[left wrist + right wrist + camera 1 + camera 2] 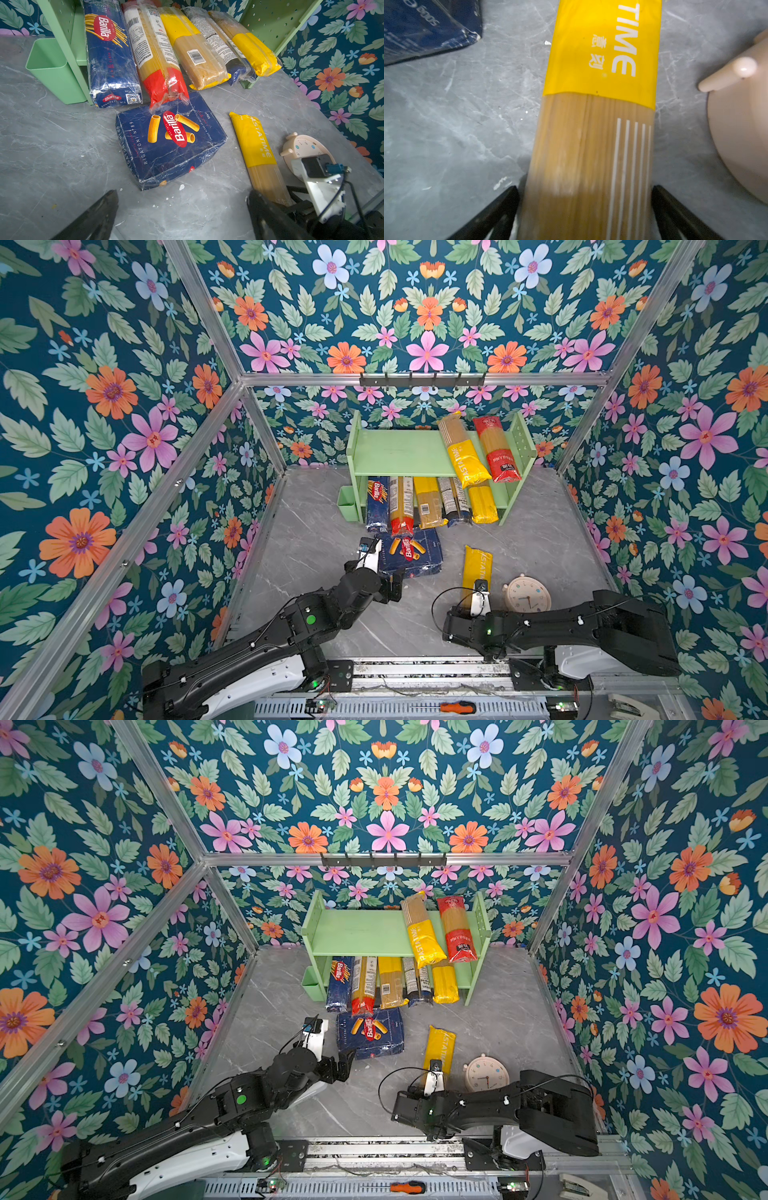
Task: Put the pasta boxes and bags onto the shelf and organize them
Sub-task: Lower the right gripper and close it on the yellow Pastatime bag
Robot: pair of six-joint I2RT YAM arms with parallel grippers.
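Note:
The pale green shelf (399, 452) stands at the back wall. Two bags (463, 452) lie on its top tier. Its lower tier holds the narrow Barilla spaghetti box (377, 502) and several bags (428, 502), their ends sticking out. The wide Barilla rigatoni box (409, 553) (170, 141) lies flat on the table in front. My left gripper (182, 199) is open and empty, just short of that box's near corner. A yellow PASTATIME bag (478, 568) (602, 62) lies on the table. My right gripper (584, 189) is open, one finger on each side of the bag's clear end.
A pale pink alarm clock (527, 593) (741, 124) lies close to the right of the yellow bag. A small green cup (348, 502) hangs on the shelf's left panel. A black hook rail (422, 380) runs above the shelf. A screwdriver (457, 707) rests on the front rail.

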